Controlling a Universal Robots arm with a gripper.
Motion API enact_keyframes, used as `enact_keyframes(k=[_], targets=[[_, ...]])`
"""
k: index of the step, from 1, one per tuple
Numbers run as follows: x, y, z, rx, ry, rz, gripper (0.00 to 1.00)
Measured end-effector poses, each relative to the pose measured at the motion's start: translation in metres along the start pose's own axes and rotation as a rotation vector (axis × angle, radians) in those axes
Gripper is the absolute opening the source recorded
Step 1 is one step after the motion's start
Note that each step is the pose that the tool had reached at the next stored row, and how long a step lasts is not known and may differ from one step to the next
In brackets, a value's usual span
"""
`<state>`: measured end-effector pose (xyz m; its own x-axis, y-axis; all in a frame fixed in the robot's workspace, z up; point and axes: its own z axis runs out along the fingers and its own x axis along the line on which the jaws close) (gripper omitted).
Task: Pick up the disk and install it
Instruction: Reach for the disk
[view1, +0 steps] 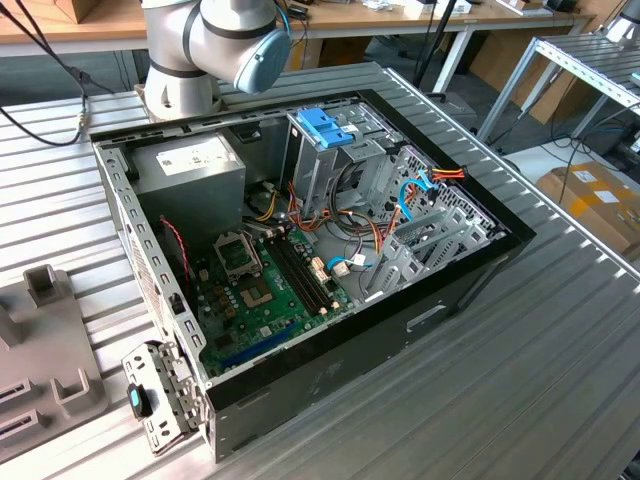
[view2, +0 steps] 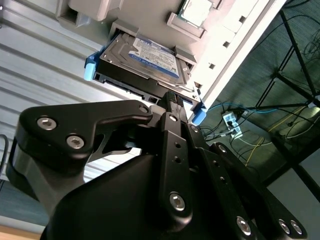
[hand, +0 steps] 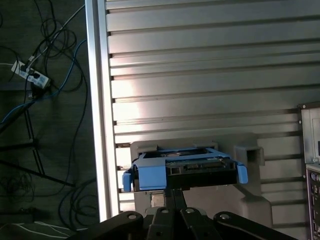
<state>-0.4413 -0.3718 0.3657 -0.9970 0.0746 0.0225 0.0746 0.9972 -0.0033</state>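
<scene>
Black gripper (view2: 172, 97) poised at near edge of the disk (view2: 142, 57), jaws shut on nothing, disk lying flat, label up, straight ahead of jaws in grey holder (hand: 250, 155) on ribbed bench (hand: 200, 75).

Disk (view2: 142, 60): grey metal body, white label with a blue band and barcode stripes, blue side rails. End effector (view2: 171, 97): matte black with silver screw heads. Table (view1: 560, 330): silver-grey, ribbed in parallel lines. Computer case (view1: 330, 380): black outside, grey metal within. It contains a green motherboard (view1: 255, 295), a blue latch (view1: 325, 128), and red, yellow and orange wiring (view1: 445, 173).
</scene>
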Motion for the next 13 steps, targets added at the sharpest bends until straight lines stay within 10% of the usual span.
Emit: enact_keyframes(k=[13], targets=[[0.0007, 0.0098, 0.0027, 0.0033, -0.0003, -0.003, 0.11]])
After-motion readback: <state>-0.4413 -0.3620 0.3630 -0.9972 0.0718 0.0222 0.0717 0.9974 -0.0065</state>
